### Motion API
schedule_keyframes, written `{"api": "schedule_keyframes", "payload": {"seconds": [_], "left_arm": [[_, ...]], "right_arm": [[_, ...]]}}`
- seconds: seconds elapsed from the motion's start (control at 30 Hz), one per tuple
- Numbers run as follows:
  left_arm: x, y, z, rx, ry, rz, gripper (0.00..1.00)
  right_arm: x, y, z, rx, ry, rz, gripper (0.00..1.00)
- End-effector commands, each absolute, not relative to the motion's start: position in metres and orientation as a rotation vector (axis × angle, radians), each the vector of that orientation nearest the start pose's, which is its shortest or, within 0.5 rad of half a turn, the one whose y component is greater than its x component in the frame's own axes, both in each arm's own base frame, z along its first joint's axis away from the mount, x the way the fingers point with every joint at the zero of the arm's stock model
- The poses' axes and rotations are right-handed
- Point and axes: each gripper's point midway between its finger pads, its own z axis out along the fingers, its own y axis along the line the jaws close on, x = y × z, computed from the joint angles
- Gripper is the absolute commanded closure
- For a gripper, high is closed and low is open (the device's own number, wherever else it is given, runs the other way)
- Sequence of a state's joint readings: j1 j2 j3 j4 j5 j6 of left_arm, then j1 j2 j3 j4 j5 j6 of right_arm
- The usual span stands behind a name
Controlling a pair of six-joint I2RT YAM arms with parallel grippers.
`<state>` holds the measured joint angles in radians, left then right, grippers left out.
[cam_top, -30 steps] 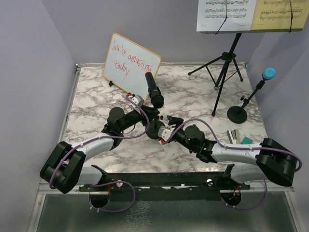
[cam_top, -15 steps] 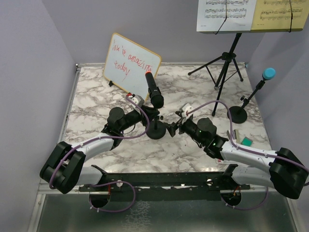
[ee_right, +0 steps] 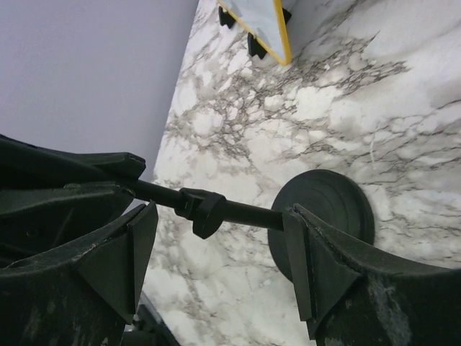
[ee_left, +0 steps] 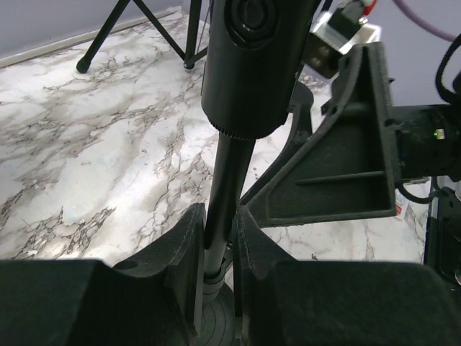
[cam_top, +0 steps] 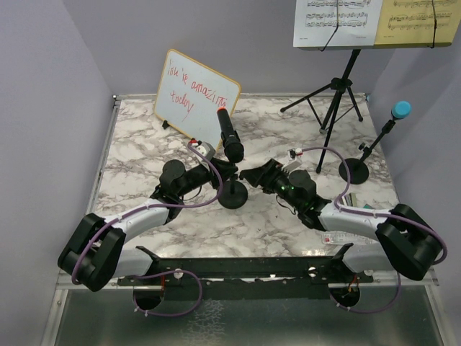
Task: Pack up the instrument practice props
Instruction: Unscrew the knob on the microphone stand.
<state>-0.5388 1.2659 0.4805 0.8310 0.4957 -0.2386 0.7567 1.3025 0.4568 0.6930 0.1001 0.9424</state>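
L hand (ee_left: pixel 218 241) is clenched on the thin pole of the mic holder (ee_right: pixel 328 213), mid desk (cam_top: pixel 137 155), w/ the black mic (cam_top: pixel 231 137) sitting on top of it. R hand (ee_right: pixel 220 220) is wide open, fingers either side of the knob partway up the pole, just below L hand, not touching. Step prob = loosen the knob on the holder's pole. L should hold the pole steady, no tilt. R better stay at the knob, close on it, then turn it.
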Motion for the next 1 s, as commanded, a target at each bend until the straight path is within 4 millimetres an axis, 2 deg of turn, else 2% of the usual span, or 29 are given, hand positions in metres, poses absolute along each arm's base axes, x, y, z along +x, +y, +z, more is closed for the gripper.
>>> {"api": "schedule_keyframes", "payload": {"seconds": [0.0, 0.17, 0.37, 0.73, 0.97], "left_arm": [[0.269, -0.282, 0.215, 0.675, 1.460, -1.054, 1.00], [0.268, -0.281, 0.216, 0.672, 1.456, -1.050, 1.00], [0.270, -0.283, 0.212, 0.672, 1.469, -1.051, 1.00], [0.270, -0.285, 0.210, 0.680, 1.476, -1.060, 1.00], [0.269, -0.284, 0.212, 0.682, 1.471, -1.063, 1.00]], "right_arm": [[0.279, 0.303, 0.166, 0.367, 1.854, 1.355, 0.26], [0.280, 0.305, 0.161, 0.393, 1.854, 1.484, 0.35], [0.275, 0.307, 0.159, 0.381, 1.845, 1.605, 0.50], [0.269, 0.317, 0.160, 0.318, 1.854, 1.716, 0.64], [0.271, 0.312, 0.161, 0.319, 1.837, 1.710, 0.74]]}}
